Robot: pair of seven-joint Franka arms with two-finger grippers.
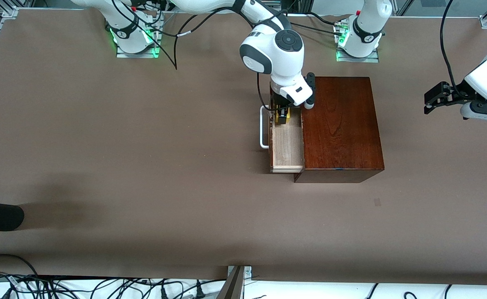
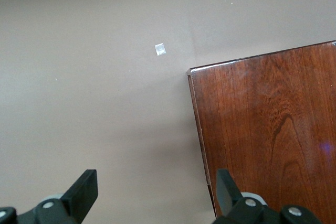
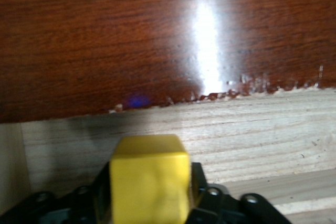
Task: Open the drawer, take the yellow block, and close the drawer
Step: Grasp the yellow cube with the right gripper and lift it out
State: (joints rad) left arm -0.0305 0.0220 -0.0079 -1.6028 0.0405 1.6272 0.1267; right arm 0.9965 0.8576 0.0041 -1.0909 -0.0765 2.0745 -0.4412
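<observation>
I've got the drawer (image 1: 287, 145) pulled out of the dark wooden box (image 1: 341, 124), just right of centre in the front view; its white bar handle (image 1: 263, 126) sits on the side toward the right arm's end of the counter (image 1: 143, 166). Pale wood floor of the drawer is bare in the part nearer the front cam.

Right claw (image 1: 282, 116) is down inside the drawer, at the end farther from the front cam. It's closing on the yellow block (image 1: 283, 115): in the right wrist view the block (image 3: 149, 179) fills the lower centre w/ black fingers (image 3: 202, 195) at both sides, pale drawer floor around it and the box's glossy dark wall across the upper half. I can't tell whether the block rests on the drawer floor or is just clear of it.

Left claw (image 1: 432, 99) hangs at the right edge of the front view, over bare counter toward the left arm's end, well apart from the box; that arm waits. In the left wrist view its fingers (image 2: 84, 190) are spread wide at the bottom of the frame, nothing between them, w/ a corner of the box top (image 2: 268, 129) at lower right and a small pale mark (image 2: 160, 49) on the counter at upper centre.
</observation>
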